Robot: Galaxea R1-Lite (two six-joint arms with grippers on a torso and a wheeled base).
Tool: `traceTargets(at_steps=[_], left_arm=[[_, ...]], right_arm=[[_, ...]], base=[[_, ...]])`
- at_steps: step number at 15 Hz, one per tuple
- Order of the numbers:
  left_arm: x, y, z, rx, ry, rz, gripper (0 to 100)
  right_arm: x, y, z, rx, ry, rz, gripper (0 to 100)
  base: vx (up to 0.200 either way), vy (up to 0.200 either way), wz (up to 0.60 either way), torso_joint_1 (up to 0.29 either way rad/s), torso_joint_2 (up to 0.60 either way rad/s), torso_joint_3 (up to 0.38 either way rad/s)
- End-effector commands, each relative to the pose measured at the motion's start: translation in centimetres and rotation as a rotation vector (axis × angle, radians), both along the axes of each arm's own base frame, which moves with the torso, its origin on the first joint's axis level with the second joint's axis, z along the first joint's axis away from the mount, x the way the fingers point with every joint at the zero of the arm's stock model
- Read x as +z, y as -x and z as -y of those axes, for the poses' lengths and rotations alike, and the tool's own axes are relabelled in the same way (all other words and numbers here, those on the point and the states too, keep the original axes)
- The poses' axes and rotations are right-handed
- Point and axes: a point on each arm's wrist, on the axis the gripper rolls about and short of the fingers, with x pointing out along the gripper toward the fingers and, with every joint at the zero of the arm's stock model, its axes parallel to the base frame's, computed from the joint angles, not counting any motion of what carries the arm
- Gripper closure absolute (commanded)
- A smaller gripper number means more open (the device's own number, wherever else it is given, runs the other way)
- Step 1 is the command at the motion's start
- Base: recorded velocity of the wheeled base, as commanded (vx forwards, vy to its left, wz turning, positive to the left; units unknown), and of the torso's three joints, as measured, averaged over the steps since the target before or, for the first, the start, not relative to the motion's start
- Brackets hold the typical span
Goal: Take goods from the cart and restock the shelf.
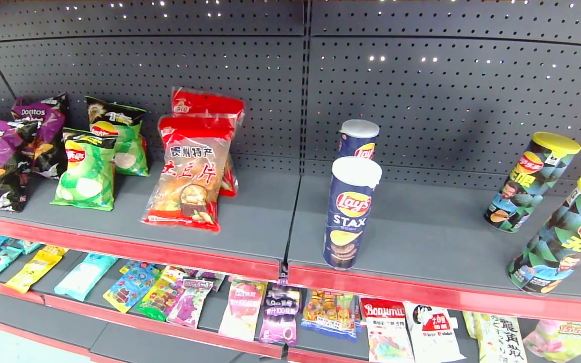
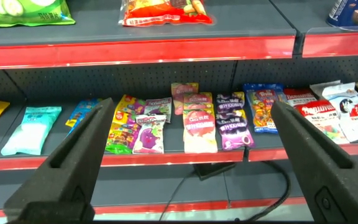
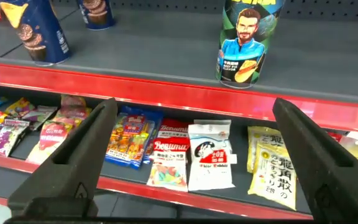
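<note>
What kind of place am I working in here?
Most likely a shop's snack aisle: a dark pegboard-backed shelf with red front edges, chip bags and tall chip cans on the upper level, and candy packets laid out below.

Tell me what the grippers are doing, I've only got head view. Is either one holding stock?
Observer: No. The left gripper is open with nothing in it.
Operator: And the right?
Observer: The right gripper is open and empty too.
Operator: What's the right one facing?
Observer: The snack bags on the lower shelf, under the spot where the green can stands on the shelf above.
</note>
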Motion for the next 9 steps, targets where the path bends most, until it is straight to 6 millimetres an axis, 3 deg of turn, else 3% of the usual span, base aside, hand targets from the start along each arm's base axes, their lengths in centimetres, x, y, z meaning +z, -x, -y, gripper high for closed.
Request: traceTargets(at_steps=[1, 2, 8, 9], left_arm=[[0.0, 0.0, 0.0, 0.0, 0.0, 0.0, 0], [0.0, -0.01, 0.0, 0.0, -0.001, -0.001, 0], [0.0, 0.0, 0.0, 0.0, 0.0, 0.0, 0], [0.0, 0.0, 0.0, 0.0, 0.0, 0.0, 0]], right_arm=[[0.0, -0.02, 0.0, 0.002, 0.0, -0.003, 0], [0.0, -0.02, 0.0, 0.002, -0.002, -0.003, 0], [0.0, -0.02, 0.0, 0.002, 0.001, -0.003, 0], [0.0, -0.02, 0.0, 0.002, 0.001, -0.003, 0]], base=[[0.0, 0.0, 0.0, 0.0, 0.0, 0.0], [0.0, 0.0, 0.0, 0.0, 0.0, 0.0], [0.0, 0.0, -0.6, 0.004, 0.0, -0.001], [0.0, 0.0, 0.0, 0.0, 0.0, 0.0]])
